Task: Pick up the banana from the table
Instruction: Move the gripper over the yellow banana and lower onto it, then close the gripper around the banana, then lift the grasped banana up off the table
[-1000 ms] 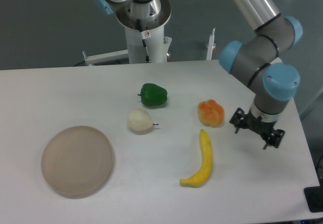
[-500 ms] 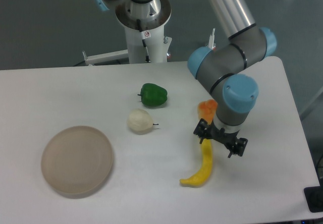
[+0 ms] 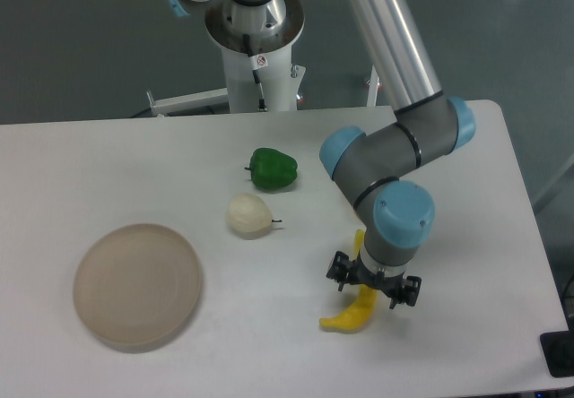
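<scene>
The tool [image 3: 374, 284] has moved left and down from beside the orange fruit to sit directly over the banana [image 3: 352, 315], which lies on the counter [image 3: 269, 326], its grip state unclear from here.

One fixed camera, high at the table's [image 3: 134, 156] front edge, angled down toward the robot base [image 3: 256, 35].

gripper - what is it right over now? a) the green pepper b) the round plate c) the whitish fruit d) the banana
d: the gripper sits directly over the middle of the banana, hiding part of it, while the pepper, plate and whitish fruit lie off to its left in the image.
</scene>
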Tool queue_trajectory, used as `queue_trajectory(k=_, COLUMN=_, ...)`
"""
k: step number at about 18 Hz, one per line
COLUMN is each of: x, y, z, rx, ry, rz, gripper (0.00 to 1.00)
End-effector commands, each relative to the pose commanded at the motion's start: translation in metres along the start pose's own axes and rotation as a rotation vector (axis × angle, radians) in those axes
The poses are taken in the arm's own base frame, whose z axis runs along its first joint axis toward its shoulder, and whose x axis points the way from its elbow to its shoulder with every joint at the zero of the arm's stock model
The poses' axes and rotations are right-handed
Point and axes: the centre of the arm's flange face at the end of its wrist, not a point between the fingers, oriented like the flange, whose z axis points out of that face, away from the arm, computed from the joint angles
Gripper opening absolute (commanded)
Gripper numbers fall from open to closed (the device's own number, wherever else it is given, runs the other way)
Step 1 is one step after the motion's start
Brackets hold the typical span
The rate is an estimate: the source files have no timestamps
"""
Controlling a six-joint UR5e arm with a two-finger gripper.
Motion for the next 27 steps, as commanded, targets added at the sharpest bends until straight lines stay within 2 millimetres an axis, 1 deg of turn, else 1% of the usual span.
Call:
queue_trajectory(k=1, x=0.000, y=0.000, z=0.001, rx=-0.001, ry=0.001, rz=0.003, gripper=0.98)
queue_trajectory(k=2, x=0.001, y=0.000, z=0.005, rx=-0.005, ry=0.006, rz=0.004, gripper=0.86)
queue_trajectory(k=4, x=0.001, y=0.000, z=0.008, rx=-0.007, ry=0.008, rz=0.004, gripper=0.57)
queue_trajectory(k=6, x=0.000, y=0.000, z=0.007, rx=-0.007, ry=0.008, rz=-0.002, gripper=0.22)
queue_trajectory(k=7, x=0.000, y=0.000, z=0.005, rx=-0.005, ry=0.006, rz=-0.002, gripper=0.07)
queue_trajectory(k=8, x=-0.001, y=-0.001, z=0.002, rx=-0.001, ry=0.003, rz=0.000, gripper=0.00)
queue_trajectory(k=11, x=-0.003, y=0.001, z=-0.012, rx=0.014, ry=-0.011, rz=0.003, gripper=0.00)
queue_trajectory(k=12, x=-0.006, y=0.003, z=-0.024, rx=0.025, ry=-0.021, rz=-0.001, gripper=0.00)
queue_trajectory(k=15, x=-0.005, y=0.003, z=-0.049, rx=0.043, ry=-0.045, rz=0.001, gripper=0.00)
queue_trajectory(k=19, x=-0.010, y=0.011, z=-0.084, rx=0.069, ry=-0.080, rz=0.016, gripper=0.00)
queue_trajectory(k=21, x=-0.014, y=0.015, z=-0.092, rx=0.074, ry=-0.093, rz=0.067, gripper=0.00)
queue_trajectory(k=23, x=-0.019, y=0.020, z=-0.099, rx=0.073, ry=-0.095, rz=0.072, gripper=0.00)
queue_trajectory(k=25, x=-0.026, y=0.020, z=-0.111, rx=0.055, ry=-0.073, rz=0.064, gripper=0.00)
queue_trajectory(k=27, x=-0.039, y=0.030, z=-0.122, rx=0.035, ry=-0.055, rz=0.076, gripper=0.00)
